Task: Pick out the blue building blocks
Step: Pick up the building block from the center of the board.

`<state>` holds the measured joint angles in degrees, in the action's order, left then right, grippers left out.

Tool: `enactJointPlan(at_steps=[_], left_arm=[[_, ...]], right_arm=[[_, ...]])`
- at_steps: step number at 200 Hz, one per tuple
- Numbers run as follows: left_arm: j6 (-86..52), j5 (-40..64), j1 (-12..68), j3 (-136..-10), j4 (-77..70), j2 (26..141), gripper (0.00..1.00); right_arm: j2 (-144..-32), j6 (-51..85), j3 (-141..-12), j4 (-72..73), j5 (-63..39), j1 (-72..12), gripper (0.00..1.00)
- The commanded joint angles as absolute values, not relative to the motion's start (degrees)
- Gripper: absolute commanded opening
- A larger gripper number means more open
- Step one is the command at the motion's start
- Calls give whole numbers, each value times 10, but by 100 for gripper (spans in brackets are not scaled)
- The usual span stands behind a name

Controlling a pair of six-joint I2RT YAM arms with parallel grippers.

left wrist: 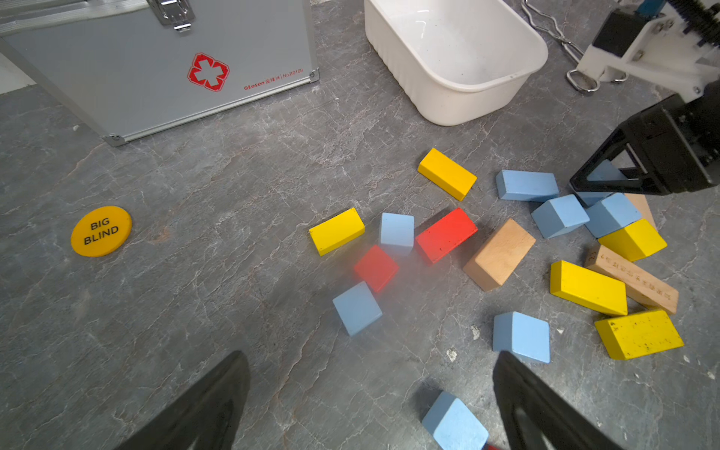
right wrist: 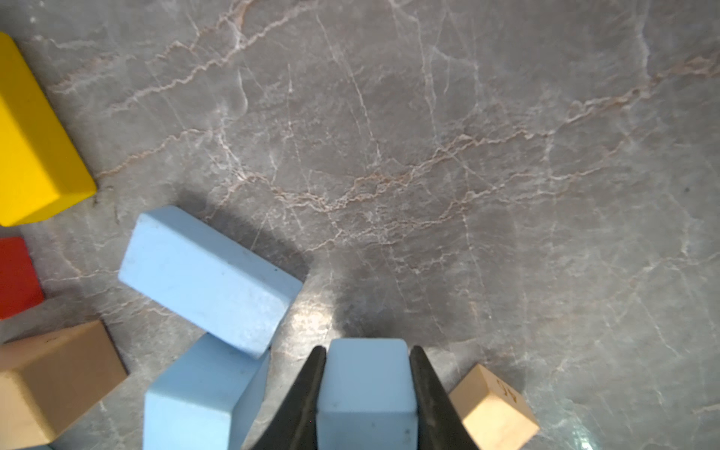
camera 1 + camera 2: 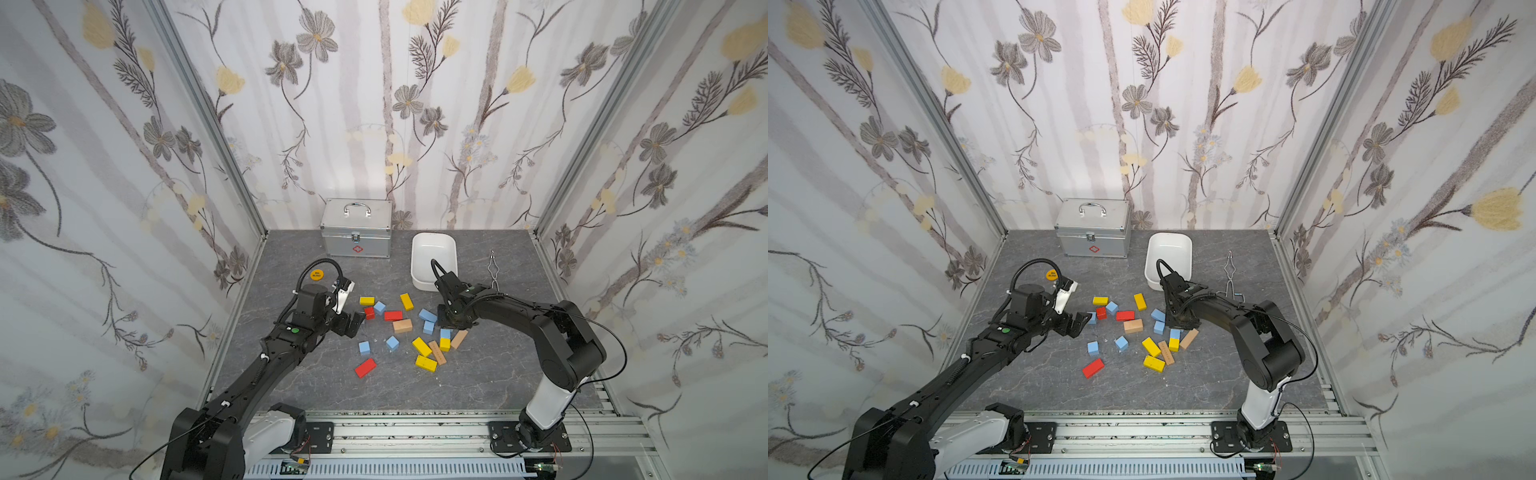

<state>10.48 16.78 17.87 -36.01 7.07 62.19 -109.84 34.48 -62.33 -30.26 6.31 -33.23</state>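
Marbled tabletop, seemingly matte blue blocks

R wrist view: held blue cube, yellow block, red block cut by edges. L wrist view: left gripper fingers cut off, red cube blurred, tan block print unreadable. Both top views: right gripper tips hidden under wrist.

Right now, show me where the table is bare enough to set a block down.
Bare: the near strip between the red brick and the front rail; the patch between yellow disc and first-aid case. The white bin is empty. Crowded: around the right gripper, shut on a blue block.
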Motion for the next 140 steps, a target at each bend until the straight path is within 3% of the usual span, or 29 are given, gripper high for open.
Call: enactJointPlan(at_steps=[1, 19, 100, 140], left_arm=[[97, 179, 179, -366, 54, 615, 100], [90, 186, 179, -371, 56, 605, 100], [81, 198, 180, -426, 50, 601, 100], [83, 203, 180, -456, 25, 627, 100]], right_arm=[[-1088, 354, -622, -297, 82, -333, 10], [-1076, 353, -622, -297, 84, -333, 0], [-963, 328, -632, -285, 141, -333, 0], [-964, 302, -698, -297, 152, -323, 0]])
